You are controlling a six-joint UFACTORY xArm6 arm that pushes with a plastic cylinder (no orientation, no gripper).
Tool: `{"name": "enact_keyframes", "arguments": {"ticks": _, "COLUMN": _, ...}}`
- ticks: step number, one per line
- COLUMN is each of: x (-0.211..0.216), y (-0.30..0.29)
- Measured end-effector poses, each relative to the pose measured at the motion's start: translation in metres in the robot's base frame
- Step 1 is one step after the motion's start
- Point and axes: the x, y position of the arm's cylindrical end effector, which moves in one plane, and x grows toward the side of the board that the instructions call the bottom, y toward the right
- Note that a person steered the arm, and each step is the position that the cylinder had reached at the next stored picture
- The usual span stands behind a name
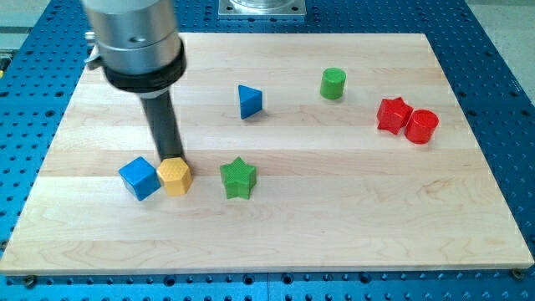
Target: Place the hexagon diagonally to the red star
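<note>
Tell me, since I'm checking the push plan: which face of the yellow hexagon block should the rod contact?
Push its left face, from the view's left: the red star block lies far right. My tip sits at the yellow hexagon block's top edge; the blue cube crowds that left side.

Single view, raised, angled down across the wooden board (334, 209), whole board visible

Hexagon (175, 176) right of cube (139, 178) (just beside).

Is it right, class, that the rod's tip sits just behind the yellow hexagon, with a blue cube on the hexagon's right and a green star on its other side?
Not quite. In the camera view my tip does sit just behind the yellow hexagon, but the blue cube is on the hexagon's left, and the green star is on its right.
</note>
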Motion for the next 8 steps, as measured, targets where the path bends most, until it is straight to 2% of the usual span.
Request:
{"name": "enact_keyframes", "arguments": {"ticks": 1, "x": 0.051, "y": 0.029}}
{"name": "enact_keyframes", "arguments": {"ticks": 2, "x": 0.044, "y": 0.023}}
{"name": "enact_keyframes", "arguments": {"ticks": 3, "x": 0.076, "y": -0.025}}
{"name": "enact_keyframes", "arguments": {"ticks": 4, "x": 0.095, "y": 0.009}}
{"name": "enact_keyframes", "arguments": {"ticks": 5, "x": 0.096, "y": 0.048}}
{"name": "enact_keyframes", "arguments": {"ticks": 6, "x": 0.097, "y": 0.051}}
{"name": "enact_keyframes", "arguments": {"ticks": 8, "x": 0.036, "y": 0.095}}
